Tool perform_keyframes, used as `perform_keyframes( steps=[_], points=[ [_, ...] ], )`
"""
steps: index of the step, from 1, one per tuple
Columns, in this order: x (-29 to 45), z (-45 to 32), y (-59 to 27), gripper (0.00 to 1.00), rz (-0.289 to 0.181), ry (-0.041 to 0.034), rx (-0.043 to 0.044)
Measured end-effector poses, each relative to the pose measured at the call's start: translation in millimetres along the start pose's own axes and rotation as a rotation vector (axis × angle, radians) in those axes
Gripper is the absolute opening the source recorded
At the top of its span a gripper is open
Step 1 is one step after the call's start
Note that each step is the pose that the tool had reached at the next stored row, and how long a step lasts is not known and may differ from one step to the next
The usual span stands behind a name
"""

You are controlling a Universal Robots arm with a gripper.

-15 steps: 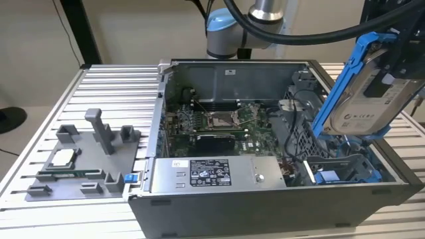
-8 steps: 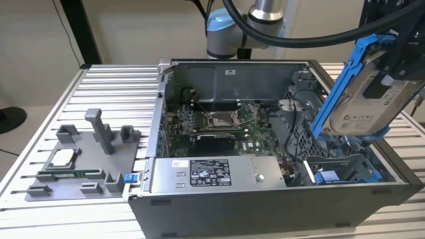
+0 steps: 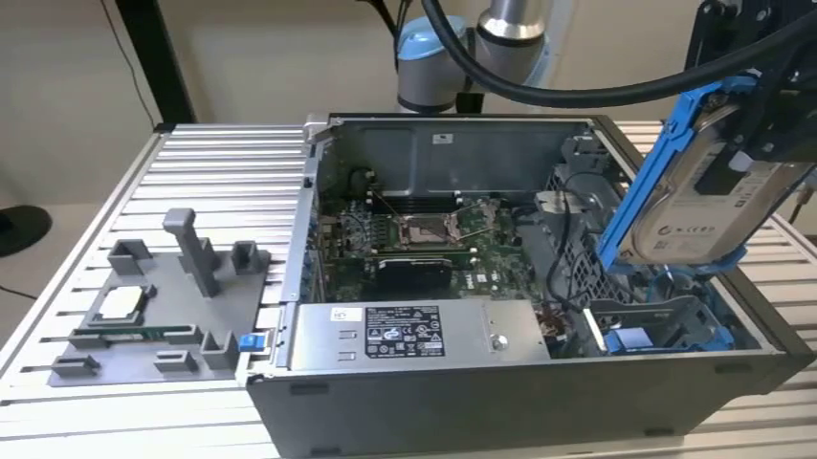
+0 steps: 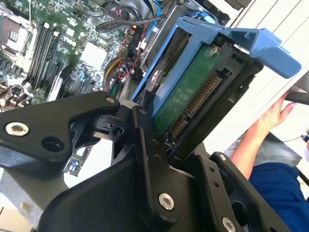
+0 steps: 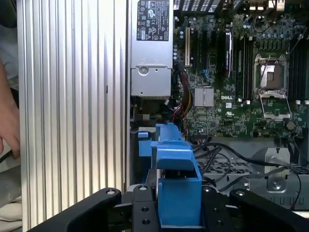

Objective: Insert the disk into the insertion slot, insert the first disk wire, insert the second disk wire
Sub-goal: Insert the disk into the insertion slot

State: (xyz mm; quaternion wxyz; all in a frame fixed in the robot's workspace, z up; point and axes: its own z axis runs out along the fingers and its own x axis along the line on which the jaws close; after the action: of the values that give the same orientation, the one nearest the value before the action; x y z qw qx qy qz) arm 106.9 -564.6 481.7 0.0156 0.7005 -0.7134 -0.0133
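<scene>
A ribbed metal bench [image 3: 191,172] holds an open computer case [image 3: 511,411]. Over its three o'clock side, the claw [image 5: 176,195] pinches the disk [image 3: 695,215].

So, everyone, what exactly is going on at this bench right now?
The robot arm's gripper is shut on the disk, holding it tilted above the open computer case, at the exterior view's right. The disk is not yet in any slot, and its connectors have no wire attached. A person's hand is in the second wrist view, off to one side.
</scene>
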Motion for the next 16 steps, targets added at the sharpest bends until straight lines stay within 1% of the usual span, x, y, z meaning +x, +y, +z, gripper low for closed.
perform_keyframes(
  steps=[4, 9, 16],
  points=[
    [1.4, 5.6, -2.0, 0.0, 0.0, -0.0002, 0.0],
    [4.9, 11.2, -5.4, 0.0, 0.0, -0.0002, 0.0001],
    [9.5, 16.3, -9.4, 0.0, 0.0, -0.0003, 0.0]
  ],
)
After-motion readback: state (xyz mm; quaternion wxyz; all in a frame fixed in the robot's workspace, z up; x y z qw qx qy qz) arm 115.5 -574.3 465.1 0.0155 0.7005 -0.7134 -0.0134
